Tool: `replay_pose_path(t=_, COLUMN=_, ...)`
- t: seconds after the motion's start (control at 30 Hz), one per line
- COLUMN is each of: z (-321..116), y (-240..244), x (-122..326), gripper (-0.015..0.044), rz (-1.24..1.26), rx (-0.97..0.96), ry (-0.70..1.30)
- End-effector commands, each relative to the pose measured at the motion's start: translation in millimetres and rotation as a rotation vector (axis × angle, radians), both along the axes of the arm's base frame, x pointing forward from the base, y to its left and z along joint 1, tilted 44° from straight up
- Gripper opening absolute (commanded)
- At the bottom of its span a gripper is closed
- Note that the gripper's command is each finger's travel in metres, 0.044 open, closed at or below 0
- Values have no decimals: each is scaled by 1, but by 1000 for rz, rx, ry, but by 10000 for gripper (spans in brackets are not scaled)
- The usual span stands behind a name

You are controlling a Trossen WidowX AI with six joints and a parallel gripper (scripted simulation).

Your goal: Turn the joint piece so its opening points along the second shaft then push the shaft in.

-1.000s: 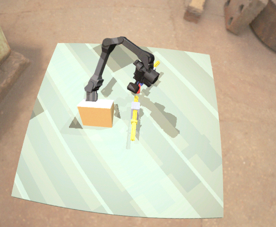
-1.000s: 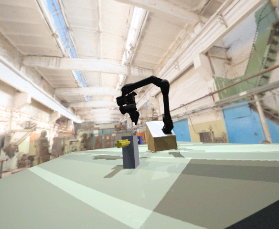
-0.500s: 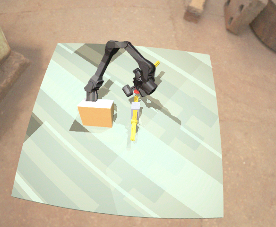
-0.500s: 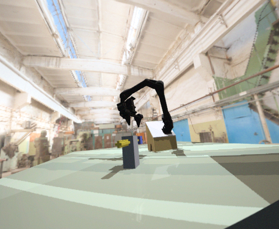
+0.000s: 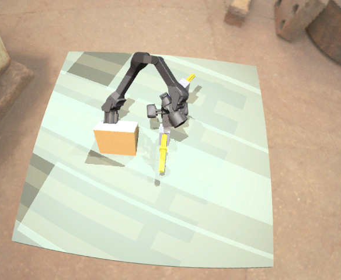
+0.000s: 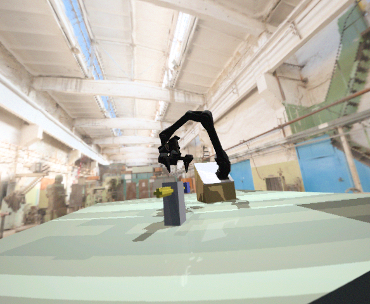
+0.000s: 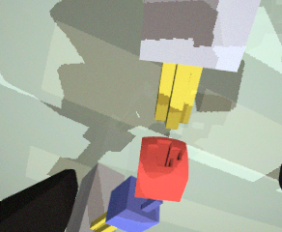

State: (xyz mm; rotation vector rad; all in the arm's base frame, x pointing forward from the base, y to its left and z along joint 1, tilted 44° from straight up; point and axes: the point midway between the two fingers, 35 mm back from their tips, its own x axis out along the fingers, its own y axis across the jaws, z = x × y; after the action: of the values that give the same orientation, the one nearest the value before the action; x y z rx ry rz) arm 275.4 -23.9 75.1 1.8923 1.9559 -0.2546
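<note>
a workshop or factory hall surrounds a pale green work surface [image 5: 219, 235] [image 6: 185, 275], with industrial machinery [image 6: 56, 196] standing along one side. white beams [image 6: 120, 90] span the high ceiling, broken by long strips of skylight [image 6: 181, 35]. a green metal staircase [image 6: 345, 62] climbs the far wall near blue doors [image 6: 321, 163], while heavy, worn metal parts [image 5: 335, 32] sit on a stained brown floor [image 5: 309, 156].

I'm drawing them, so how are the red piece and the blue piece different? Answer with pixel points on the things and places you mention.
The red piece [image 7: 161, 183] has a slotted opening facing the yellow shaft [image 7: 184, 89]; the blue piece [image 7: 126, 208] shows none. The red piece is nearer that shaft, the blue piece farther. Both look blocky.
</note>
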Motion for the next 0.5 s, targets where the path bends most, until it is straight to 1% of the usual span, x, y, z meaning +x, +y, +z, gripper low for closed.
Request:
replay_pose_path(t=0.0, z=-7, y=-1, x=-1, gripper=440, rz=-71, rx=40, ry=121)
replay_pose_path(t=0.37, z=-8, y=-2, x=-1, gripper=440, rz=-81, rx=45, ry=139)
replay_pose_path(t=0.47, z=-12, y=-6, x=-1, gripper=440, rz=-62, rx=33, ry=92)
